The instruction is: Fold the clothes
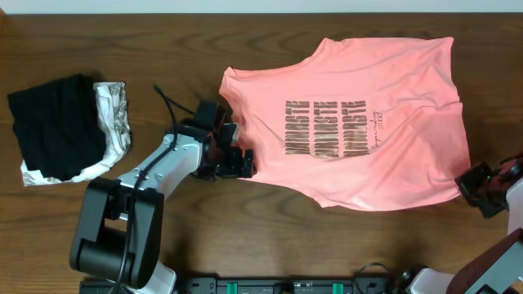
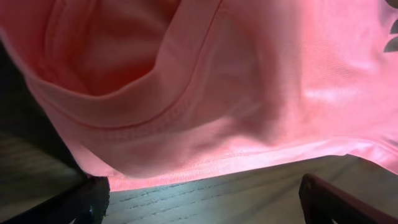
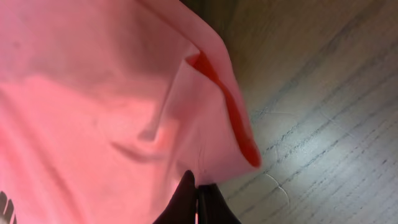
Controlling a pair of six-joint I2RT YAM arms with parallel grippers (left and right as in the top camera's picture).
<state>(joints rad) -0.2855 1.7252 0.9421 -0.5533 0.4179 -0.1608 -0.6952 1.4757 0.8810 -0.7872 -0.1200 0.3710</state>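
The shirt (image 1: 351, 122) lies flat on the table (image 1: 327, 245). It is thin, light and floppy, so grab its hems. The left gripper (image 1: 235, 147) gapes wide at its 9 o'clock edge. The right gripper (image 1: 467, 181) is squeezed tight at 4 o'clock, maybe pinching cloth.

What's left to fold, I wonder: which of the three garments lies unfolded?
The salmon-pink T-shirt with dark lettering, spread out mid-table; the black garment and silvery-white cloth lie folded together at the left.
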